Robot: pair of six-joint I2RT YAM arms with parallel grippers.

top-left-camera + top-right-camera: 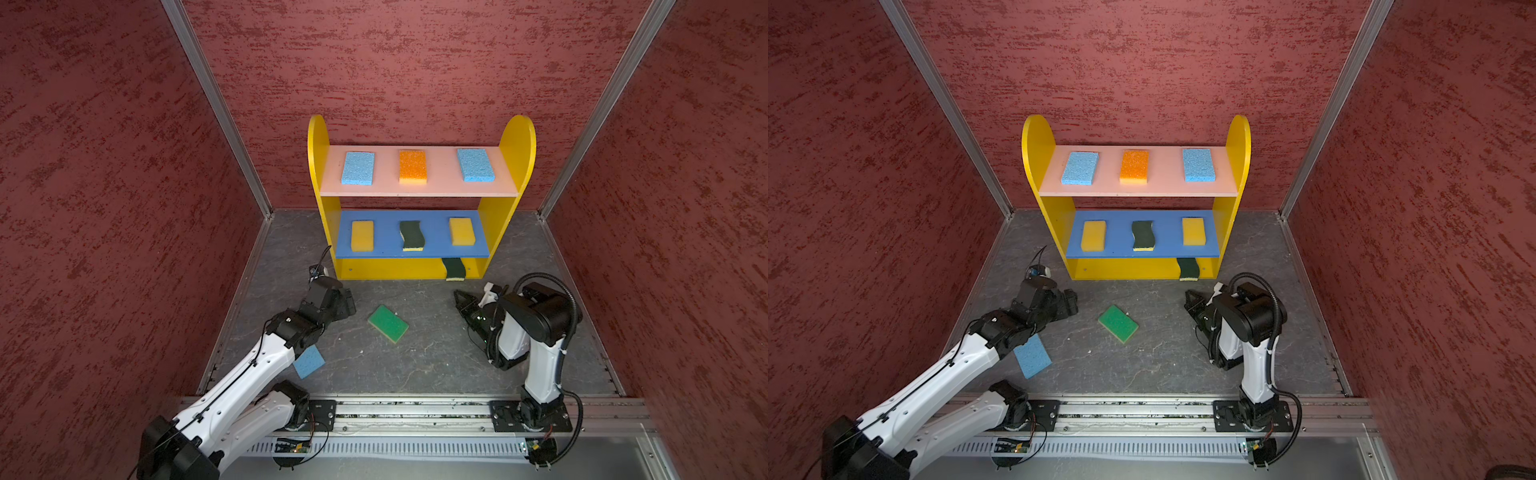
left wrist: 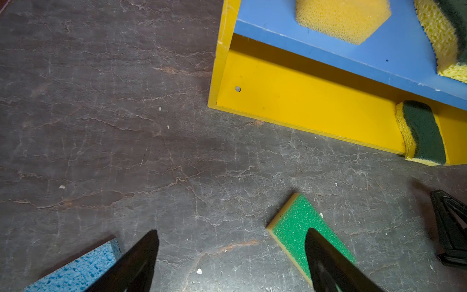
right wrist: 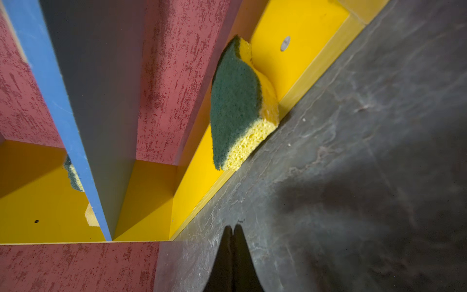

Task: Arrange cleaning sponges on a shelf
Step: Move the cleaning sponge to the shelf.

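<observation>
The shelf [image 1: 515, 166] holds two light blue sponges [image 1: 358, 167] and an orange-topped one [image 1: 412, 166] on its pink board. Two yellow sponges [image 1: 362, 235] flank a dark green wavy one [image 1: 412, 235] on the blue board. Another dark green sponge [image 3: 237, 106] overhangs the bottom board's front edge. A bright green sponge [image 1: 388, 323] and a light blue sponge [image 1: 309, 361] lie on the floor. My left gripper [image 2: 232, 233] is open above the floor between them, holding nothing. My right gripper [image 3: 233, 227] is shut and empty, in front of the shelf's right end.
Red textured walls [image 1: 104, 208] enclose the grey floor [image 1: 415, 357] on three sides. The shelf stands against the back wall. The left forearm [image 1: 266, 361] covers part of the blue floor sponge. A metal rail [image 1: 415, 411] carries both arm bases along the front edge.
</observation>
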